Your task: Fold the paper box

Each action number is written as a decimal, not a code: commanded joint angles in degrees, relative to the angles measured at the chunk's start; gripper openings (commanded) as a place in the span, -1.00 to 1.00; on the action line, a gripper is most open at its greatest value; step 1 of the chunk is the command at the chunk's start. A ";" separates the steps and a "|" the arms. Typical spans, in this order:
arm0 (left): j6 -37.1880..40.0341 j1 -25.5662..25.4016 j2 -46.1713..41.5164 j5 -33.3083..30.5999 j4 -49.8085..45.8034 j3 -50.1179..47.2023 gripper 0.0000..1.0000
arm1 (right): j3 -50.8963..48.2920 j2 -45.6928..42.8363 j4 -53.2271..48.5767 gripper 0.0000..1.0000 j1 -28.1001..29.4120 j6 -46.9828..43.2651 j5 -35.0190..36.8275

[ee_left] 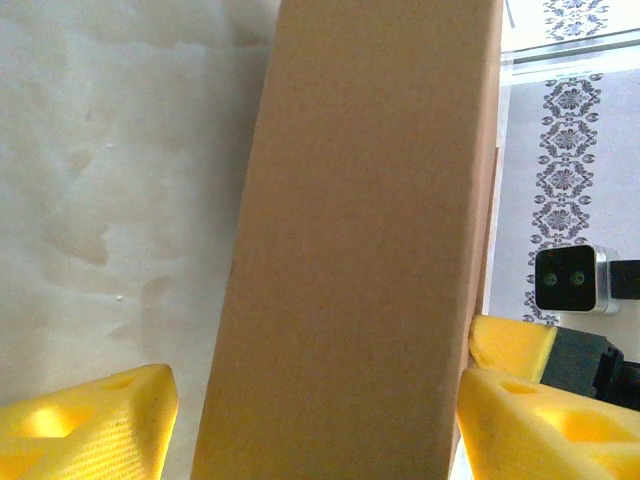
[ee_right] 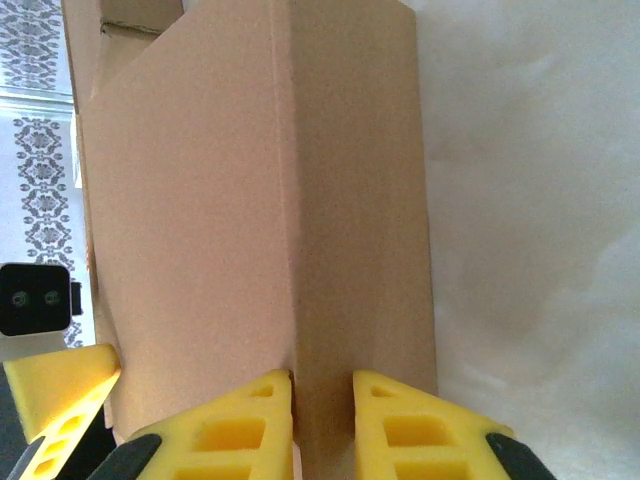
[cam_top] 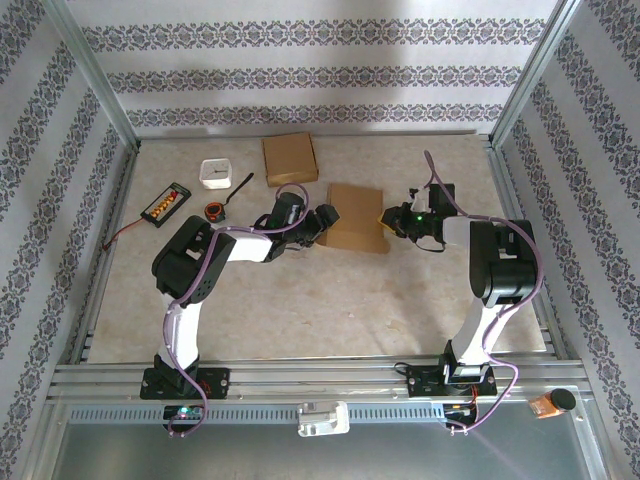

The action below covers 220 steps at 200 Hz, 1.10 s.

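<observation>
Brown paper box (cam_top: pixel 355 217), yellow gripper fingers (ee_right: pixel 240 425), floral-striped walls (cam_top: pixel 320 75)

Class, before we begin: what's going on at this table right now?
Two robot arms are working on a cardboard box in the middle of the table. The right arm has its jaws pinched on one edge of it; the left arm has its jaws open, straddling the opposite side. The box is already largely folded into shape.

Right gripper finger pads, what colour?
Yellow. Pads of the right gripper show best in the right wrist view, pinching the paper box.
</observation>
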 commanded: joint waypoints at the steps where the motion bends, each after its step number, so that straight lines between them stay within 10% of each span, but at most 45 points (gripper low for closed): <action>1: -1.48 -0.55 1.86 1.41 1.27 0.97 0.48 | -1.16 2.39 -3.27 -0.69 -1.05 0.47 3.34; 111: -4.54 -1.42 3.26 1.61 4.44 4.91 0.03 | -1.13 1.99 -3.46 -0.65 -1.15 -0.18 2.92; 183: -5.22 -0.73 -3.47 -2.17 0.73 2.11 -0.22 | -1.06 -18.02 -6.96 0.36 0.73 -4.31 7.87; 220: -3.57 1.11 -9.95 -2.61 -3.74 0.21 -0.23 | -4.73 -34.74 -3.72 0.61 12.34 -24.98 24.07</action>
